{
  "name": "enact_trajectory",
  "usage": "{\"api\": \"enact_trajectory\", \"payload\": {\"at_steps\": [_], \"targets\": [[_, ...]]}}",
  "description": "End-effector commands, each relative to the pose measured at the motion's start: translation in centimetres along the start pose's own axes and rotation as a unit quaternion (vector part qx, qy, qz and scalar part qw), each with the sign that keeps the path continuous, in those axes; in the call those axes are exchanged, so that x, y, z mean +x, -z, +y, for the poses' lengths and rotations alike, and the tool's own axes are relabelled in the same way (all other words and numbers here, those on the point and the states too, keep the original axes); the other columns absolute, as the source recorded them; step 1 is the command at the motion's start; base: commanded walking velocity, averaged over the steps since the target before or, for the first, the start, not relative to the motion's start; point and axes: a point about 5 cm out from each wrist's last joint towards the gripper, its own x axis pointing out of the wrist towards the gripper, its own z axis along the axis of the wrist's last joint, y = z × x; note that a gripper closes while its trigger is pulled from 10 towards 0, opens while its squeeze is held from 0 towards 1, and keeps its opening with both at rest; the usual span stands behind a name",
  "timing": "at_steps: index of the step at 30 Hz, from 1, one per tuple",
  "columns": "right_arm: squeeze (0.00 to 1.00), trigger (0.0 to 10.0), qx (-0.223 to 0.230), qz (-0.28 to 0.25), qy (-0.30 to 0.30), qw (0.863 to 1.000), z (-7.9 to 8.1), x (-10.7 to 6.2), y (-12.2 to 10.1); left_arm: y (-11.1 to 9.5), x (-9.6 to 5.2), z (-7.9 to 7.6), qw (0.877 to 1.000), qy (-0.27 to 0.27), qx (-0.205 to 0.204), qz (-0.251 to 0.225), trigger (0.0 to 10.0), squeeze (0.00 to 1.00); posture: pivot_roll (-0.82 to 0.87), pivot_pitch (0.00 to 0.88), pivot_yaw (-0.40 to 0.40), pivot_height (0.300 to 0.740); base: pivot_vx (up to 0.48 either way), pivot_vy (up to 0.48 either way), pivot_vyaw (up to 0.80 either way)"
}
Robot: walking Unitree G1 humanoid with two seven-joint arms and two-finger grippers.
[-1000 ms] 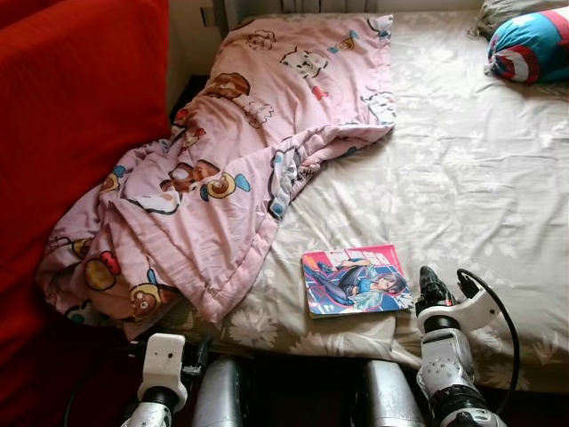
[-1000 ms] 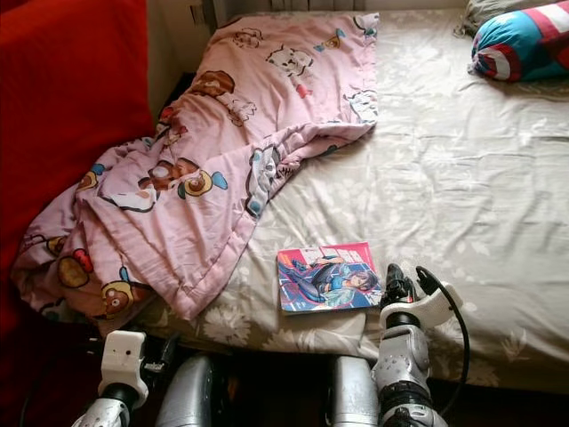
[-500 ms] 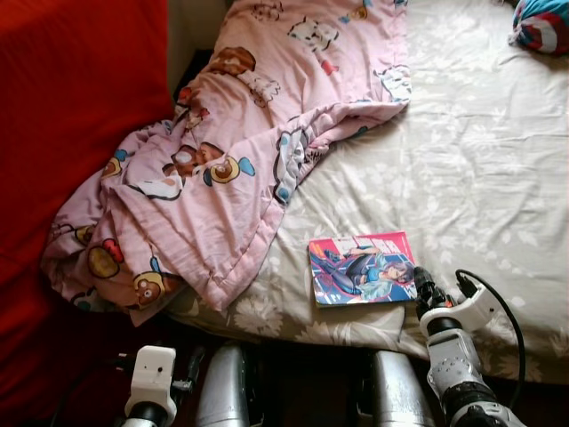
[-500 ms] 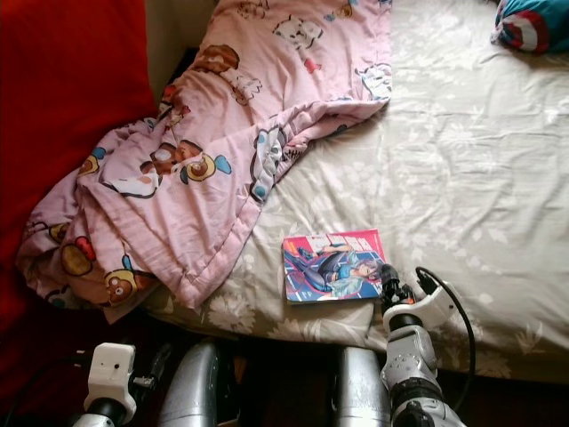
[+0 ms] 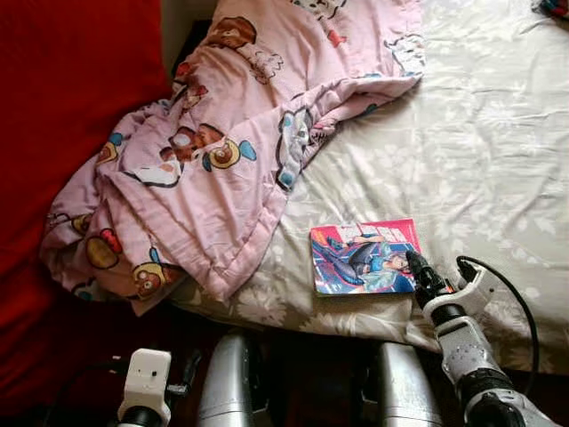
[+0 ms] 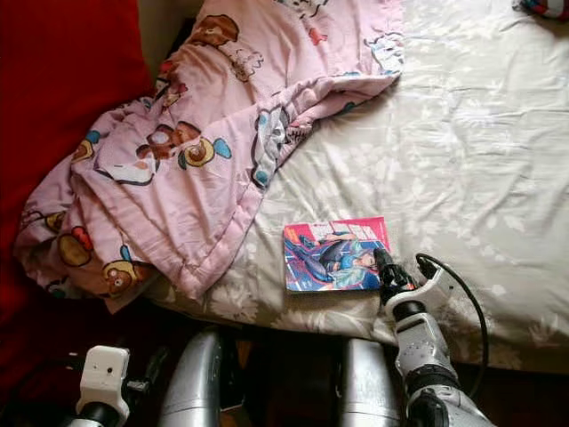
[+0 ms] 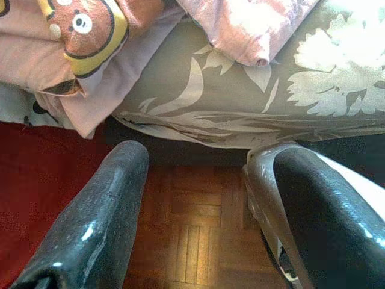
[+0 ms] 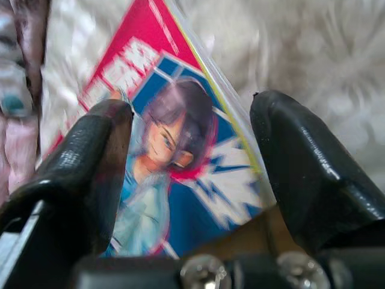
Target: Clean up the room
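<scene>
Pink-topped comic book (image 5: pixel 364 256) on bed (image 5: pixel 480 160); rt gripper (image 8: pixel 192 180) jaws parted, straddling its corner

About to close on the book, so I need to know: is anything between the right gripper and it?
Nothing visible. The right gripper is open at the near right corner of the book, which lies flat on the bedsheet. The pink blanket lies apart, to the left.

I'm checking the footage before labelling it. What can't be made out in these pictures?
- Comic book: its title is blurred in the right wrist view and too small in the eye views.
- Right gripper: whether it touches the book's corner.
- Pink blanket: whatever lies under it.
- Striped cushion: cut off by the top edge.
</scene>
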Motion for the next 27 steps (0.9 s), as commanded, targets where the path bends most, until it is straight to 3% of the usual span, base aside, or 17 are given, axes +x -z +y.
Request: {"api": "enact_trajectory", "payload": {"at_steps": [1,13,27], "targets": [[0.00,10.0,0.013,0.055,0.020,0.998,-1.6,-1.6,2.7,0.9,-0.9,0.3,1.000,-0.004,-0.003,0.026,10.0,0.00,0.16,0.344,0.149,0.583,0.000,0.000,0.00],[0.00,10.0,0.052,0.092,0.021,0.994,-3.3,-4.2,5.5,0.6,-1.3,-0.1,1.000,0.007,0.001,0.029,10.0,0.00,0.17,0.353,0.163,0.583,0.000,0.000,0.00],[0.00,10.0,0.088,0.048,-0.041,0.994,0.0,-1.6,5.0,0.5,-1.4,0.0,0.999,0.008,0.011,0.035,10.0,0.00,0.18,0.347,0.167,0.583,0.000,0.000,0.00]]}}
